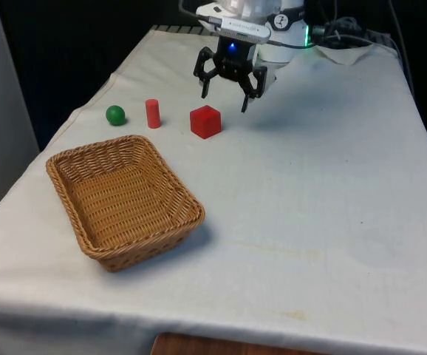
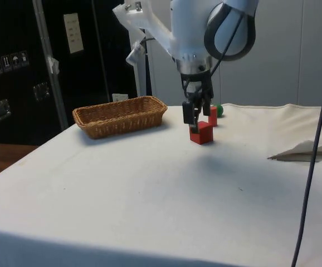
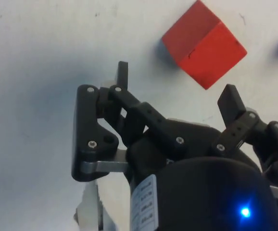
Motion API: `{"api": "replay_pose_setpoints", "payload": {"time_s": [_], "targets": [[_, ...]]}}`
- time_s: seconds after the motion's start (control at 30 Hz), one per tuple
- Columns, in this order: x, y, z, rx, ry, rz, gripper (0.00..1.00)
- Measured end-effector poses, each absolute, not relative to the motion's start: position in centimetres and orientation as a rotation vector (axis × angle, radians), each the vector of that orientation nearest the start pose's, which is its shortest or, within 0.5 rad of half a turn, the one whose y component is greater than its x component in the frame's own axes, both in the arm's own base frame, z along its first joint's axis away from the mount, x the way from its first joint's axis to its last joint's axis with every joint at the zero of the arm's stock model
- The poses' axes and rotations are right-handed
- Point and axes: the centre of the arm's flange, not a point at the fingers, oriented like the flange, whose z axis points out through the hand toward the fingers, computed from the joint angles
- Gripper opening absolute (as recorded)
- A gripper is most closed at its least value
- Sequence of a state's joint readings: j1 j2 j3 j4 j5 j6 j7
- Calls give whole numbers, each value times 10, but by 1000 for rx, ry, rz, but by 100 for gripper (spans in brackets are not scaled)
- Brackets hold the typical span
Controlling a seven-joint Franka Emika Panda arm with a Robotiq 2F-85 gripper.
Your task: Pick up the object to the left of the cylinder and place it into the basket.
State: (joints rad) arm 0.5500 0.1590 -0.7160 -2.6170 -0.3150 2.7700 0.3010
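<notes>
A small green ball [image 1: 115,115] lies on the white cloth, at the front view's left of an upright red cylinder [image 1: 153,113]. On the cylinder's other side sits a red cube [image 1: 205,121]. A brown wicker basket [image 1: 88,151] stands nearer the camera with nothing in it. My gripper [image 1: 224,102] hangs open above the cloth, just behind the cube and nearer the robot, holding nothing. From the side, the gripper [image 2: 197,119] is low over the cube [image 2: 201,132], with the cylinder [image 2: 213,115] and ball [image 2: 219,110] beyond it. The wrist view shows the cube [image 3: 204,45] ahead of the open fingers [image 3: 230,94].
A crumpled fold of white cloth [image 1: 346,52] lies near the robot's base at the front view's right, also seen in the side view [image 2: 306,150]. A dark cable [image 2: 317,139] hangs down at the side view's right. The basket [image 2: 122,114] sits near the table's edge.
</notes>
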Motion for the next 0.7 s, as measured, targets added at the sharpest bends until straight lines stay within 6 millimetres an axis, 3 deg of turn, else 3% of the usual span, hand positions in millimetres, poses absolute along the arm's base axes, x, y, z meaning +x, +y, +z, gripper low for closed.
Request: {"api": "replay_pose_setpoints", "payload": {"time_s": [0.7], "targets": [[442,-74,210,-3321,429,-232,100]]}}
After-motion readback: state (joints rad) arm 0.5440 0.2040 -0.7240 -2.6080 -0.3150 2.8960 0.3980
